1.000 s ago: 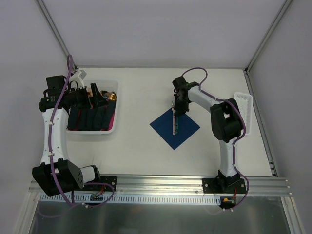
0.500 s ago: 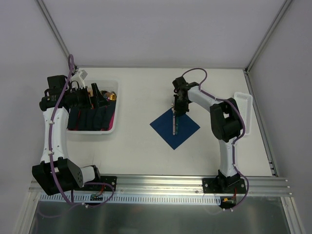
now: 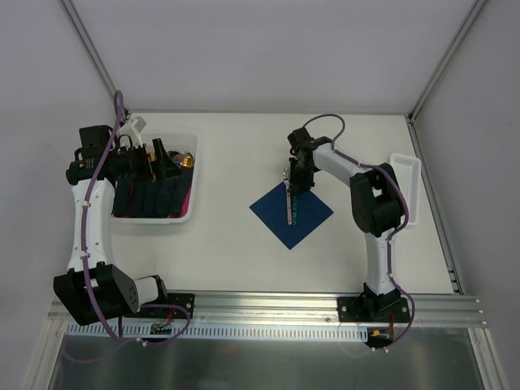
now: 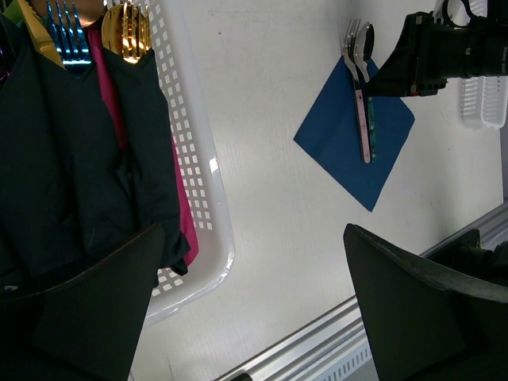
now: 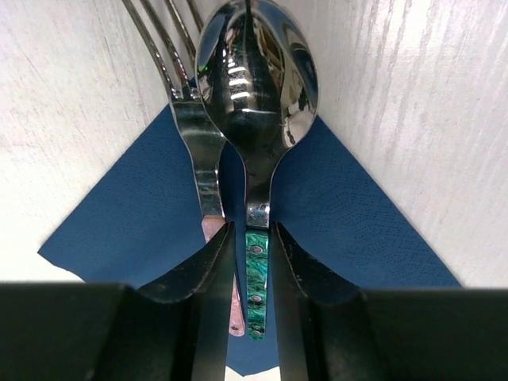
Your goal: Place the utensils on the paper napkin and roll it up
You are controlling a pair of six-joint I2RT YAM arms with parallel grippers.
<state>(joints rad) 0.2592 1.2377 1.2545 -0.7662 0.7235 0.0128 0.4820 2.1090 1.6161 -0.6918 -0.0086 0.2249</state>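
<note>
The navy paper napkin [image 3: 280, 221] [image 5: 349, 214] [image 4: 381, 159] lies as a diamond at mid-table. Two utensils rest on it side by side: a fork [image 5: 194, 119] [image 3: 288, 203] with a pink handle and a spoon [image 5: 254, 71] [image 3: 294, 210] with a green handle, their heads past the far corner. My right gripper [image 5: 252, 230] [image 3: 298, 180] straddles the spoon's handle, and its jaws stand slightly open with a thin gap on each side. My left gripper [image 4: 254, 230] [image 3: 162, 160] hovers wide open and empty over the basket.
A white plastic basket [image 3: 193, 175] [image 4: 198, 198] at the left holds several dark rolls [image 3: 150, 199] with gold and coloured cutlery heads. A white rack [image 3: 405, 187] [image 4: 482, 95] stands at the table's right edge. A metal rail runs along the near edge.
My right gripper's jaws have parted from the spoon's handle, and the spoon now lies on the napkin beside the fork. The left arm has not moved.
</note>
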